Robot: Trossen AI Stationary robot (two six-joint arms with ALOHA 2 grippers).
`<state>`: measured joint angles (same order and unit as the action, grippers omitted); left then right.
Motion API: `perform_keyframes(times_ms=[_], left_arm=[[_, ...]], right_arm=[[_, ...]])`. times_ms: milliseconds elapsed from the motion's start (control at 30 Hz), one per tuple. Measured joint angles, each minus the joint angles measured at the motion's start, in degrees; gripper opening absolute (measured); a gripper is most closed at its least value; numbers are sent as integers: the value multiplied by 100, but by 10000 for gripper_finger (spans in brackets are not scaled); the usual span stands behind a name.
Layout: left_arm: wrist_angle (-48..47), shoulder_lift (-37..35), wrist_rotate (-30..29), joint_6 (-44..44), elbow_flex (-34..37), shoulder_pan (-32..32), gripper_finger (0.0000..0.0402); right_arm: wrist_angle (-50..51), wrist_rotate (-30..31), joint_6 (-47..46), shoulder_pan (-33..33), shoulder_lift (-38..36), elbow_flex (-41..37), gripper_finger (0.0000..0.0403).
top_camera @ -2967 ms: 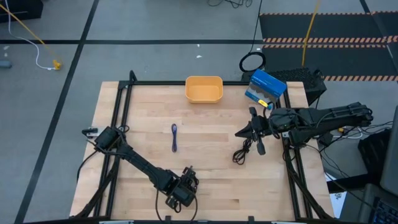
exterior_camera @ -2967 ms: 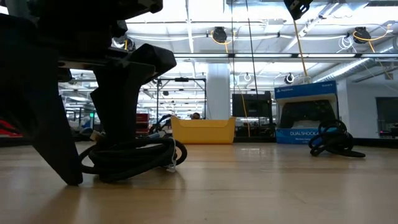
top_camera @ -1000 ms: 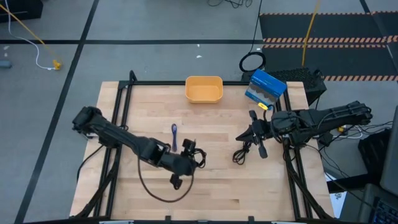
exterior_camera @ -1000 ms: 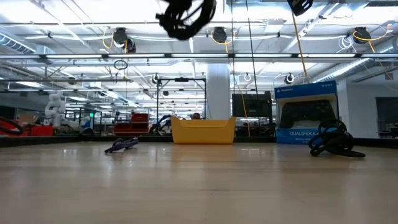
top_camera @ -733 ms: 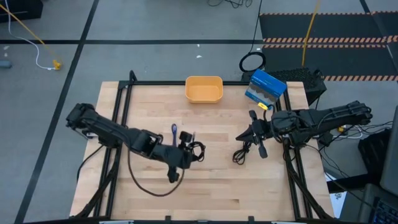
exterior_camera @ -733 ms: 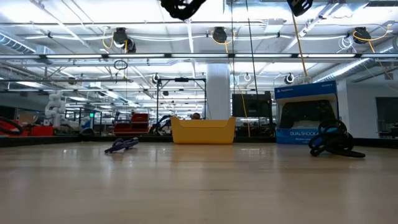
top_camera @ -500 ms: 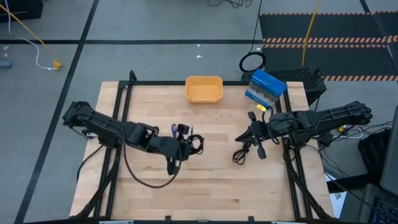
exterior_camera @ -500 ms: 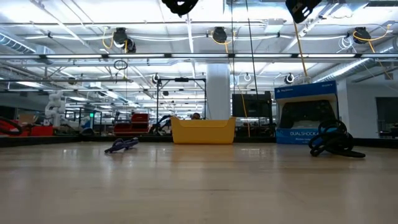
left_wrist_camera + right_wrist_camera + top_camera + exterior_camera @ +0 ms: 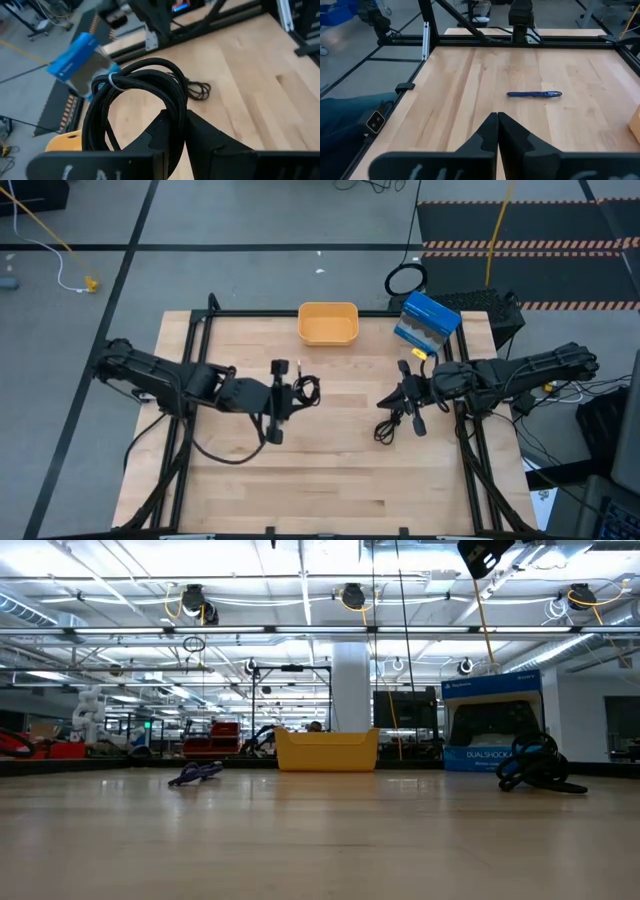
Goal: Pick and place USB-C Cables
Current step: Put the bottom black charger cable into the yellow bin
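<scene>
My left gripper (image 9: 292, 391) hangs high over the table's middle, shut on a coiled black USB-C cable (image 9: 306, 388) bound with a white tie (image 9: 111, 80). A second black cable (image 9: 391, 425) lies on the table at the right; my right gripper (image 9: 388, 397) is shut with nothing in it and hovers above and just beyond that cable. The purple-blue cable (image 9: 534, 94) lies flat on the wood (image 9: 197, 773); in the high view my left gripper hides it. The orange bin (image 9: 328, 322) stands at the far edge. My left gripper pinches the bundled strands on one side of the coil (image 9: 176, 107) between its two fingers. In the high view the fingers reach roughly level from the table's left. The rest of the loop stands out beyond the fingertips, lifted clear of the table.
A blue box (image 9: 428, 320) stands at the far right, beside the bin. Black frame rails (image 9: 195, 350) run along the table's sides. Bare wood (image 9: 330, 480) lies along the near half.
My left gripper has carried the black coil from the near middle toward the far edge, still shut on it and high off the table; it has risen out of the top of the low view.
</scene>
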<state>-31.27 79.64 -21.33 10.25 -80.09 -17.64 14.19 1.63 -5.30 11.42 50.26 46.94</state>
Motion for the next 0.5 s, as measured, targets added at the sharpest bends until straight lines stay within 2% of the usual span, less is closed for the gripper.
perform_keyframes(times_ms=[200, 367, 500], left_arm=[[141, -333, -25, 10, -2, -1, 47], [111, -503, -395, -667, -4, -1, 47], [14, -502, -489, -775, -4, -79, 47]], right_arm=[[-416, 159, 19, 39, -2, 0, 0], [-795, 288, 135, 70, -2, -2, 0], [-1016, 468, 166, 111, -2, -2, 0]])
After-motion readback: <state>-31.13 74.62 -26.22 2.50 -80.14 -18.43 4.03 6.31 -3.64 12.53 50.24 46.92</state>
